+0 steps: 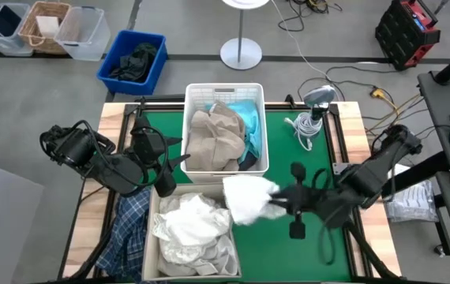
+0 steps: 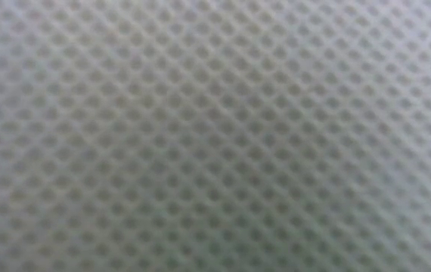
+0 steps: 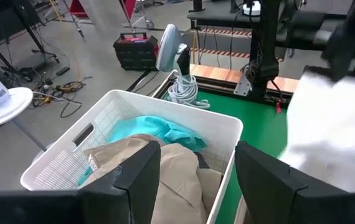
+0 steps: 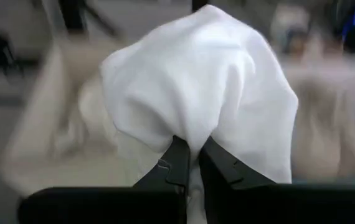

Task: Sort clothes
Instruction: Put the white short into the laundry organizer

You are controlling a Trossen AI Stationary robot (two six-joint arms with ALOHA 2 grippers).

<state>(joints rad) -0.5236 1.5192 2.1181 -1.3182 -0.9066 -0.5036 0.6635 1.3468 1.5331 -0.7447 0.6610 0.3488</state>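
My right gripper (image 1: 276,197) is shut on a white garment (image 1: 249,196) held over the green mat, just right of the grey bin, in front of the white basket's right near corner. The basket holds a beige garment (image 1: 217,138) and a teal one (image 1: 249,118). The grey bin holds several white garments (image 1: 189,225). A blue-and-white plaid shirt (image 1: 126,229) hangs over the table's left edge. My left gripper (image 3: 196,168) is open and empty beside the basket's left near corner. My right gripper pinches a gathered fold of the white garment (image 4: 193,134) between its two fingers. The fingers come about level from the table's right side. The cloth bunches up in a mound around the fingertips (image 4: 177,163). It seems lifted clear of the mat.
A blue bin (image 1: 110,63) with dark green cloth stands on the floor beyond the table. A coiled white cable and a scanner (image 1: 313,110) lie at the far right of the mat. The low view is wholly covered by a mesh surface (image 2: 215,136).
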